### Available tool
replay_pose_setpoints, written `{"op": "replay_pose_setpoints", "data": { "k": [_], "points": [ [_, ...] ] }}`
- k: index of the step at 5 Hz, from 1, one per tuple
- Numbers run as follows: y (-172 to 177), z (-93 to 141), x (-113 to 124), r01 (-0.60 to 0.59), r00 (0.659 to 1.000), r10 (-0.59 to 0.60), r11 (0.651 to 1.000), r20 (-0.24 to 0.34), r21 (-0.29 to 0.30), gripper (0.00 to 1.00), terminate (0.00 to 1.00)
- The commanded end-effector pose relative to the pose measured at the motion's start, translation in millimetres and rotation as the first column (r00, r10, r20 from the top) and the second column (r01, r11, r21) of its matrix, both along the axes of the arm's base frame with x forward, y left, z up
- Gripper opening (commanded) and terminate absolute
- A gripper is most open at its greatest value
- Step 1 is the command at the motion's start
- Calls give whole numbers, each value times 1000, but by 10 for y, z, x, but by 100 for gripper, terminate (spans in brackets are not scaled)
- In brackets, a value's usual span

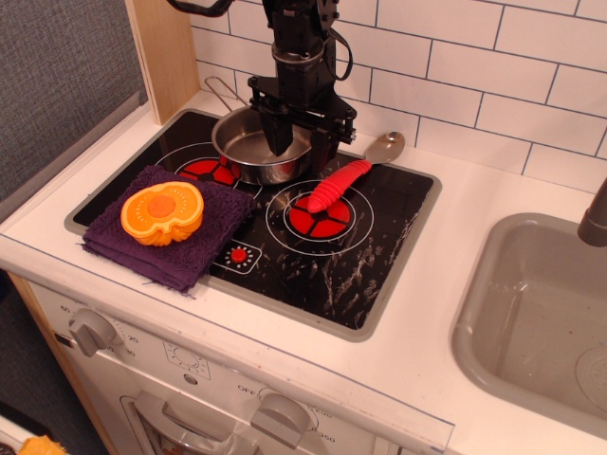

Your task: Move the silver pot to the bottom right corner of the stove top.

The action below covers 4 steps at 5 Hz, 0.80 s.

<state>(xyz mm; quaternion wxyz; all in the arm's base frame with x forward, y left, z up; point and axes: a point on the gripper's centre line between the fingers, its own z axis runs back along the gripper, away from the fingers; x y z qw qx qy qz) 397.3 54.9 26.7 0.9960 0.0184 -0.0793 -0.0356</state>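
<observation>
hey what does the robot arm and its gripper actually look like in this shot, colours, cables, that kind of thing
The arm is black all over, a blocky column with a ribbed section. A black cable loops out beside it near the tiles. It ends in a wide black crossbar carrying the gripper, with two flat, dark jaws pointing down. No markings or labels can be made out; the finish is matte with a few glossy highlights.

one pot (258,149), one spoon (349,174), two burners (321,215)
</observation>
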Motion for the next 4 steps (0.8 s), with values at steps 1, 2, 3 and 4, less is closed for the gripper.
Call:
{"op": "replay_pose_setpoints", "data": {
  "k": [1,2,3,4],
  "points": [
    [30,71,21,2,1000,-2,1000,10,22,100,0],
    [22,67,1,17,1000,-17,1000,1,18,0,0],
    [44,192,-17,33,999,-33,999,22,-3,0,0],
    [-6,547,-54,66,994,-63,997,95,-29,0,0]
  ]
}}
